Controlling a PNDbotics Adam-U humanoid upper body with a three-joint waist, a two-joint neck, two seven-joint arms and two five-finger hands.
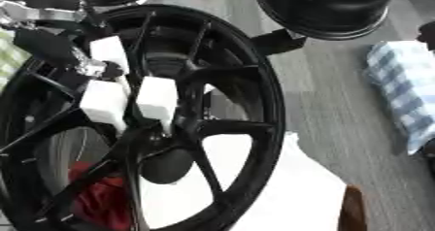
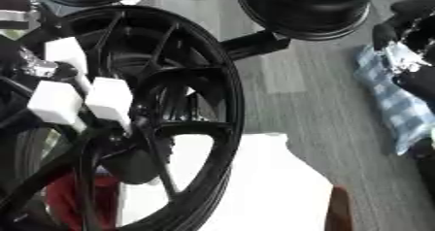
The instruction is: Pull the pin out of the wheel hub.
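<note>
Starting with the left eye view: got a big black wheel hub (image 1: 265,104) lying flat and filling the left half of the shot. Got the left hand (image 1: 106,101) in from the upper left, parked right at the middle of the spokes. Can make out the pins themselves, white block heads standing in plain view around the hub's centre. Can't tell whether clamped on anything or just resting there, honestly. Also spotting a red rag (image 1: 98,196) behind the lower spokes, a white sheet (image 1: 289,191) by the lower rim and a blue checked cloth (image 1: 404,89) off to the right.

Switching to the right eye view: same deal, plus a bit of the right hand (image 2: 406,33) at the right edge above the checked cloth, well apart from the hub. Too dark to say open or closed.

For the pull: get a proper hold on the pin's head first, then draw straight back along the pin's own line, no levering against a spoke. Go slow and watch for the hub tipping or sliding, with nothing visibly bracing it. Might be worth bringing the idle right hand over to steady the rim.
</note>
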